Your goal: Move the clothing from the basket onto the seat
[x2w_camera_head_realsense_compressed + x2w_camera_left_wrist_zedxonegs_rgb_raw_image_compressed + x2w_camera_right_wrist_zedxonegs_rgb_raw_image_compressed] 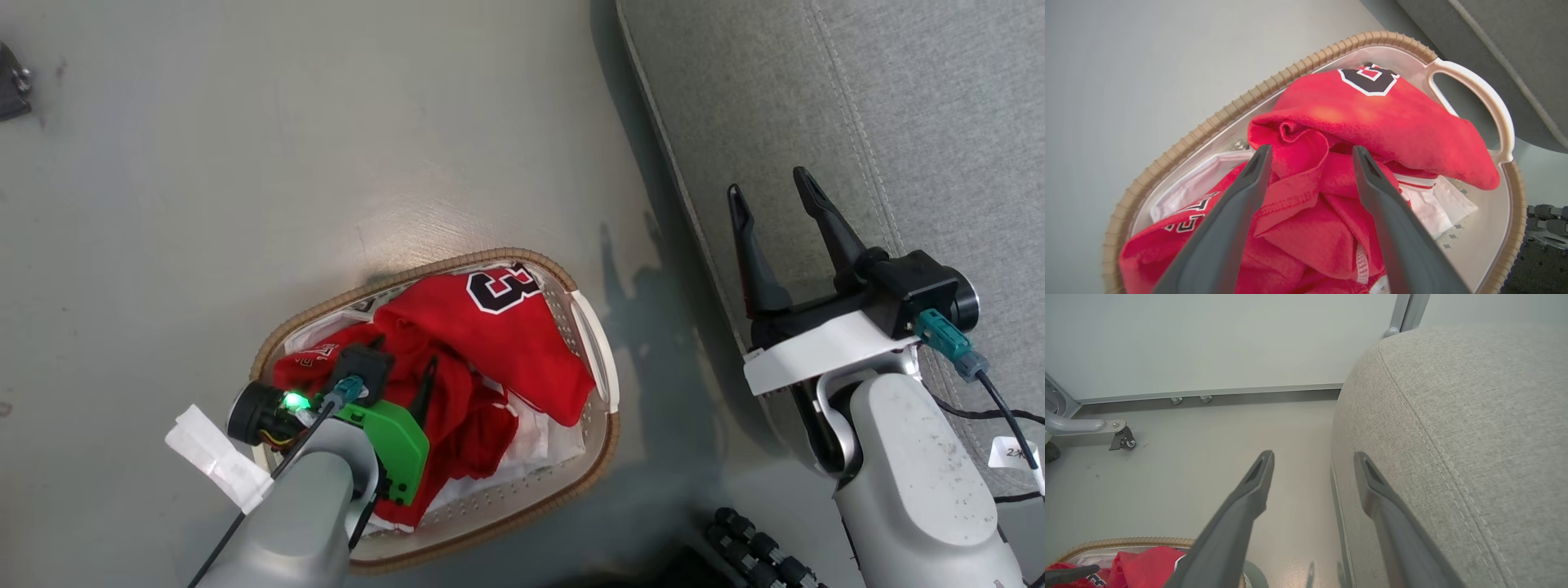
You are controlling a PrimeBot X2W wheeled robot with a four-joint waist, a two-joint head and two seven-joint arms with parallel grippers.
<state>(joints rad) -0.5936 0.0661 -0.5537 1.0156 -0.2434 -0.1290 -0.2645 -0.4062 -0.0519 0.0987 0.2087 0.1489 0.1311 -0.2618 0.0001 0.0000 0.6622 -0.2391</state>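
The basket (424, 269) stands on the grey floor, piled with the clothing (498, 343), crumpled red jerseys with a black-and-white number on top. My left gripper (404, 371) reaches down toward the pile. In the left wrist view that left gripper (1311, 150) is open, and a fold of the clothing (1372, 118) lies beneath its spread fingers, unpinched. The basket's brown rim (1241, 102) curves around it. My right gripper (771, 186) hovers open and empty over the front edge of the seat (898, 122). The right gripper (1312, 455) straddles the edge of the seat (1453, 416).
White clothing (1200, 183) shows under the jerseys. The seat's side stands close to the basket's handle (1490, 102). A metal leg with a caster (1122, 439) sits near the far wall. Black rollers (751, 547) lie at the bottom, by my base.
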